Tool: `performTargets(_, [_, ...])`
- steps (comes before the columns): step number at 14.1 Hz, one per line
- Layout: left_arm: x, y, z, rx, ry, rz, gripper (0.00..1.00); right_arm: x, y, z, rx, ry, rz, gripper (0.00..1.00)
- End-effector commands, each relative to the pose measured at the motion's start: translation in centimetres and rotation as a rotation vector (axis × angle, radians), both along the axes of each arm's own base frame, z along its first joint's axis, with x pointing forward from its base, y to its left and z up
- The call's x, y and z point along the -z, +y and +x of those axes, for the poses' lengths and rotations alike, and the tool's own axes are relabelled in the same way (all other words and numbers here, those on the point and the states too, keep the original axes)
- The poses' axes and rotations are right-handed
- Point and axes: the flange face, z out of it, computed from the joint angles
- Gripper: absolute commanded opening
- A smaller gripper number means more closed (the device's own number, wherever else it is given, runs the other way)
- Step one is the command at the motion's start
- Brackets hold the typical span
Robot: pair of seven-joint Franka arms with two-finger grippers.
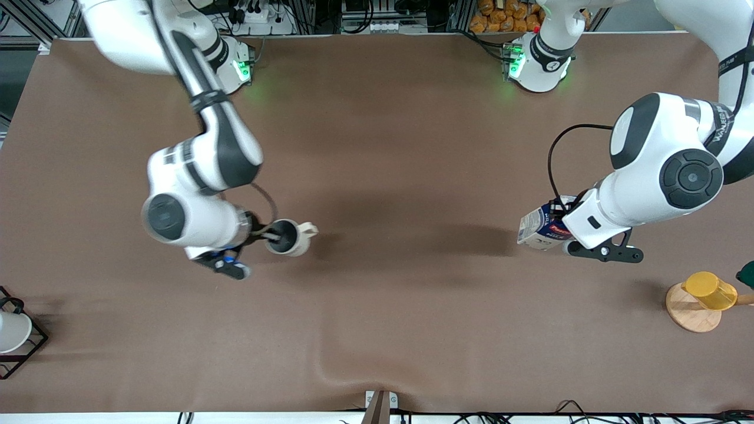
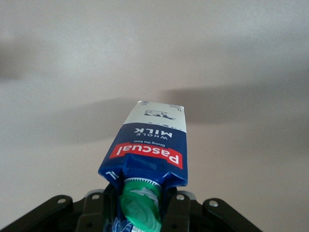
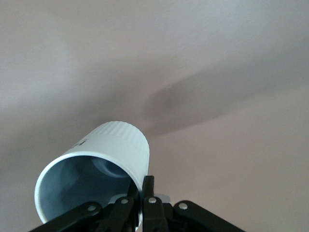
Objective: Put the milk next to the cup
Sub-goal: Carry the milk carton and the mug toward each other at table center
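1. While both arms carry their loads clear of the table [image 1: 400, 147], the step in hand is judged to be the transport stage: neither object appears set down, and the two are well apart.
2. Left gripper [image 2: 140, 212]: in the left wrist view, the fingers are clamped on the cap end of the milk [image 2: 147, 147]. The green cap [image 2: 141, 205] sits between the fingers; the blue body with its red label extends away from them, and the white end of the carton points outward, tilted.
3. Past the carton's outer end, only bare brown table surface shows; the cup is not visible from this wrist.
4. Right gripper [image 3: 145, 205]: one finger [image 3: 148, 191] lies outside the cup wall and the other appears to be inside the rim, so the fingers are pinching the wall of the cup [image 3: 96, 174]. The cup's grey inside opens toward the camera, and its body tilts away from the fingers.
5. Front view: the left gripper [image 1: 562, 232] holds the milk [image 1: 539, 228] toward the left arm's end of the table; the right gripper [image 1: 262, 235] holds the cup [image 1: 288, 237] toward the right arm's end.
6. Next move, as a judgement: seat the cup upright, then bring the milk across, turn it upright and lower it just beside the cup without contact.
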Motion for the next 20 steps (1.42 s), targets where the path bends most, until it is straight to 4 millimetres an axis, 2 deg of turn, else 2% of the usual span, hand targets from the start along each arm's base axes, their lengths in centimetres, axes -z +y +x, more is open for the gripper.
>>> performTargets(1, [-0.6,-0.4,-0.3,-0.015,0.002,-0.012,0.33,-0.4,5.8,-2.2,0.087,-0.035,0.005,0.0])
performTargets(3, [-0.5,-0.6,-0.4,-0.002,0.003,-0.011,0.34,0.3,9.8,-3.6,0.143,-0.072,0.012,0.0])
performTargets(5, [-0.6,-0.5,-0.4,-0.004,0.002,-0.013,0.34,1.9,13.6,-5.3,0.169,-0.095,0.013,0.0])
performTargets(8, [-0.9,-1.4,-0.7,0.007,0.002,-0.018,0.34,4.8,17.4,-7.3,0.198,-0.114,0.007,0.0])
performTargets(13, [0.0,-2.8,-1.0,0.02,0.018,-0.015,0.33,7.4,20.2,-9.2,0.214,-0.127,0.008,0.0])
performTargets(17, [-0.3,-3.6,-1.3,0.033,0.017,-0.017,0.33,9.1,21.3,-10.3,0.199,-0.12,-0.007,0.0])
performTargets(19, [-0.5,-4.0,-1.6,0.041,0.026,-0.013,0.33,9.7,21.3,-10.2,0.201,-0.118,-0.01,0.24])
performTargets(20, [-0.7,-4.5,-1.8,0.052,0.025,-0.017,0.33,9.7,21.3,-10.2,0.201,-0.118,-0.01,0.71])
